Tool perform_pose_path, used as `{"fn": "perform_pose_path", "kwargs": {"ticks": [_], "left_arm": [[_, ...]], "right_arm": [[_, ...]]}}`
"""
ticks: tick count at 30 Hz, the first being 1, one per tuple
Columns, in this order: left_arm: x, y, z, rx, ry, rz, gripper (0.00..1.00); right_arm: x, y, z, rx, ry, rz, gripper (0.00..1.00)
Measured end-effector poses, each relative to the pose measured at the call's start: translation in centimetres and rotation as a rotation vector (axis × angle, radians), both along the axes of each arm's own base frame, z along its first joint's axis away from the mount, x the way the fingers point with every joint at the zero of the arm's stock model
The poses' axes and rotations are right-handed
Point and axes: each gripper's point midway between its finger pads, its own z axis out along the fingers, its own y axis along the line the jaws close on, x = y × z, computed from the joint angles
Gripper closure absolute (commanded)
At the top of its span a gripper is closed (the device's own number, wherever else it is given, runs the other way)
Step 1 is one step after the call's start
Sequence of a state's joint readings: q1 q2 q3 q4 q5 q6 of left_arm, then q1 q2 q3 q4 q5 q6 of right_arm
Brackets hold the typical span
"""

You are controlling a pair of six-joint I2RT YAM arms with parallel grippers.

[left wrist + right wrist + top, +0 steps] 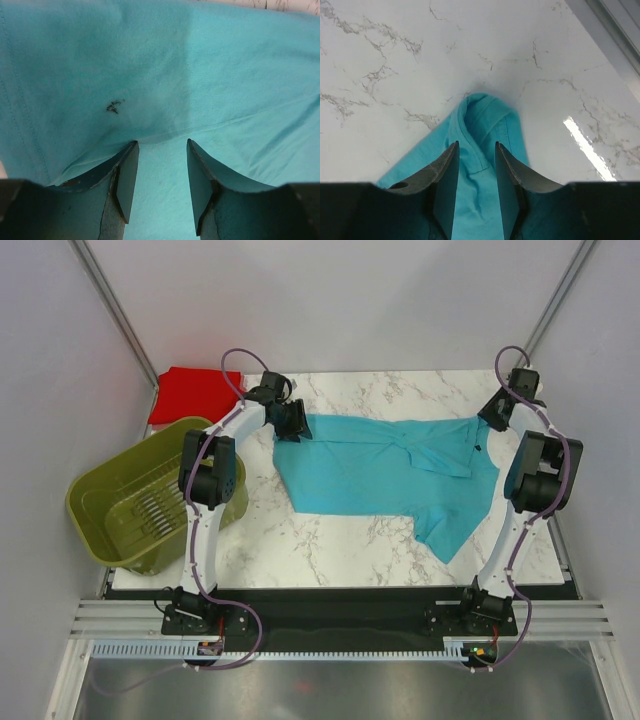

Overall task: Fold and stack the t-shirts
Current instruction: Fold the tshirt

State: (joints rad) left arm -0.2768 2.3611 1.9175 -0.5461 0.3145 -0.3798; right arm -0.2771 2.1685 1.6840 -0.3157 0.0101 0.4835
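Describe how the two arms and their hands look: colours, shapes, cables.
The left arm and right arm are built of white links joined by bulky black joint housings. A purple cable loops along each arm. The left hand and right hand each have two dark, wedge-shaped fingers that taper to narrow tips.

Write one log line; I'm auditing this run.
turquoise t-shirt: spread out | red t-shirt: folded, far-left | left end effector: open over shirt | right end effector: open astride shirt edge

The right claw [476, 145], parted, straddles a rounded fold of the turquoise t-shirt [485, 115] lying on the marbled bench [395, 60].
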Motion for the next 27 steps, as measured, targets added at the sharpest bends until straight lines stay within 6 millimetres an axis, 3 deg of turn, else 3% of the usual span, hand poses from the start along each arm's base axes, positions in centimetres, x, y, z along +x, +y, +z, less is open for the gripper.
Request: {"fn": "perform_pose_path", "kwargs": {"ticks": [8, 15, 22, 27], "left_arm": [[0.1, 0.1, 0.0, 0.006, -0.004, 0.004, 0.47], [0.3, 0.3, -0.1, 0.018, -0.013, 0.013, 0.47], [0.5, 0.4, -0.1, 0.023, -0.018, 0.018, 0.47], [0.5, 0.3, 0.0, 0.02, -0.018, 0.017, 0.47]], "right_arm": [[1.4, -0.4, -2.7, 0.028, 0.008, 0.056, 0.6], [2.3, -0.7, -3.9, 0.031, 0.003, 0.052, 0.84], [1.9, -3.1, -4.0, 0.015, 0.007, -0.109, 0.84], [2.2, -3.5, -3.9, 0.028, -0.027, -0.162, 0.8]]}}
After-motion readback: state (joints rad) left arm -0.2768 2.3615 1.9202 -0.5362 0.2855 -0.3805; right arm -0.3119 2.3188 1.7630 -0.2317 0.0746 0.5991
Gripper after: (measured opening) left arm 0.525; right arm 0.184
